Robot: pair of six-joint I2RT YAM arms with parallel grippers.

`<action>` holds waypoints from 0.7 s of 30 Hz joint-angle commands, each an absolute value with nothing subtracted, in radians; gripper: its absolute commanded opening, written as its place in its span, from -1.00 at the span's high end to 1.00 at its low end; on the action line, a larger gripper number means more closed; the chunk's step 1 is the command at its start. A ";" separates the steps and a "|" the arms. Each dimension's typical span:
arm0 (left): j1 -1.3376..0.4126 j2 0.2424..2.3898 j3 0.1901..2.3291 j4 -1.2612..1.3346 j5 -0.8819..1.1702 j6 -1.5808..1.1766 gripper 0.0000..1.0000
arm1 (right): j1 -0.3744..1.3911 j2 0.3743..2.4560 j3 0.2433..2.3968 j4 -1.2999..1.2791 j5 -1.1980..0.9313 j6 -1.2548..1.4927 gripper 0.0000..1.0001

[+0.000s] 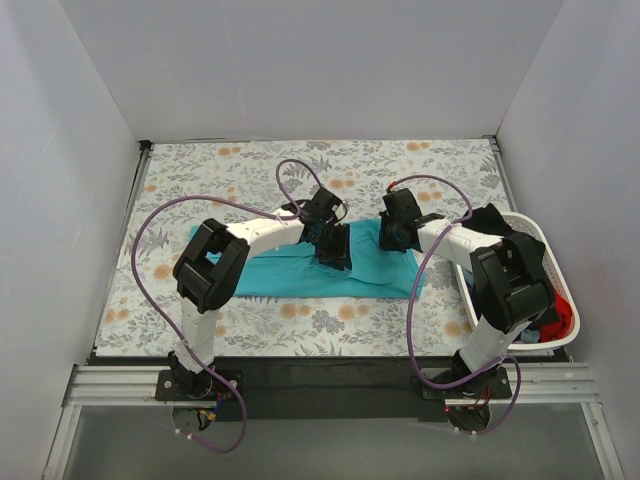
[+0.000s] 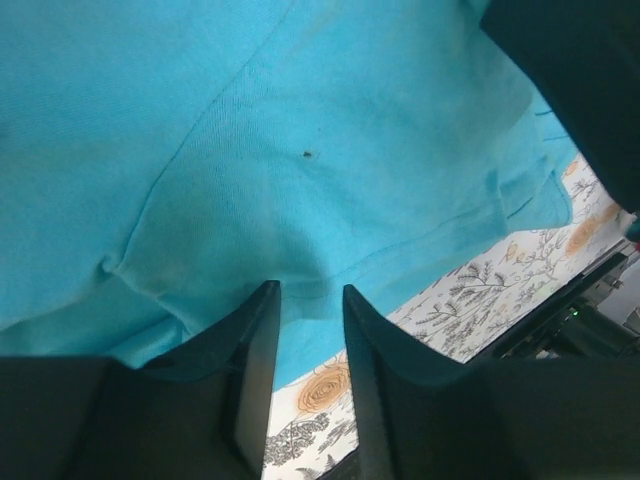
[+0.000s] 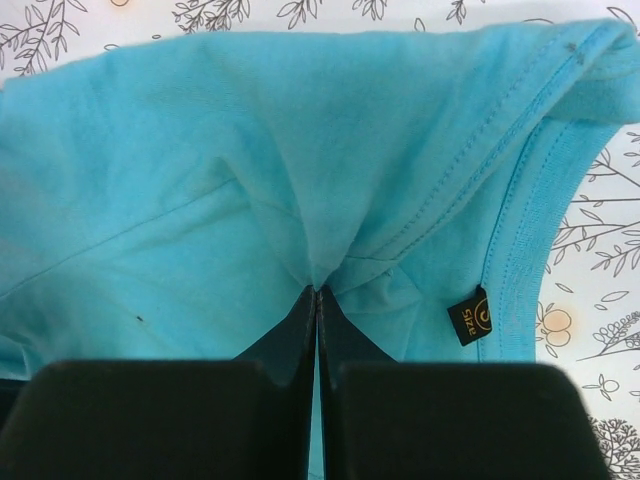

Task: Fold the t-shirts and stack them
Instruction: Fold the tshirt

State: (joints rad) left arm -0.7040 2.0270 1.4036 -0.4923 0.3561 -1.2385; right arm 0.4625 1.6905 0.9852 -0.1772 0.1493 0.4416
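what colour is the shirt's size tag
Size tag on the teal t-shirt: black with gold lettering, clearest in the right wrist view.

your top view looks down from above and behind both arm bases onto the whole counter. each wrist view sits just behind its own jaws, facing down, very close to the teal t-shirt, the patch all three views share

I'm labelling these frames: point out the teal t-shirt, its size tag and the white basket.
teal t-shirt [image 1: 285, 275], top external view, flat left part.
size tag [image 3: 469, 318], right wrist view, middle of label.
white basket [image 1: 561, 280], top external view, right rim.
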 commanded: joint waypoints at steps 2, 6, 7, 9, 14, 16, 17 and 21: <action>-0.699 1.888 1.420 -0.505 0.273 -1.250 0.35 | 0.463 1.684 0.983 -0.169 0.186 0.436 0.97; -0.700 1.853 1.428 -0.599 0.102 -1.288 0.29 | 0.463 1.677 0.996 -0.170 0.187 0.430 0.97; -0.699 1.848 1.419 -0.609 0.071 -1.290 0.28 | 0.465 1.677 0.999 -0.170 0.184 0.431 0.97; -0.699 1.835 1.401 -0.615 0.057 -1.296 0.28 | 0.463 1.677 1.002 -0.170 0.180 0.431 0.97; -0.700 1.824 1.316 -0.588 0.113 -1.310 0.28 | 0.463 1.680 1.011 -0.170 0.172 0.431 0.97; -0.699 1.821 1.298 -0.555 0.147 -1.307 0.28 | 0.465 1.681 1.012 -0.172 0.173 0.430 0.97; -0.701 1.822 1.289 -0.548 0.178 -1.304 0.27 | 0.465 1.681 1.014 -0.172 0.172 0.430 0.97; -0.704 1.830 1.285 -0.529 0.206 -1.299 0.27 | 0.463 1.684 1.017 -0.172 0.172 0.428 0.97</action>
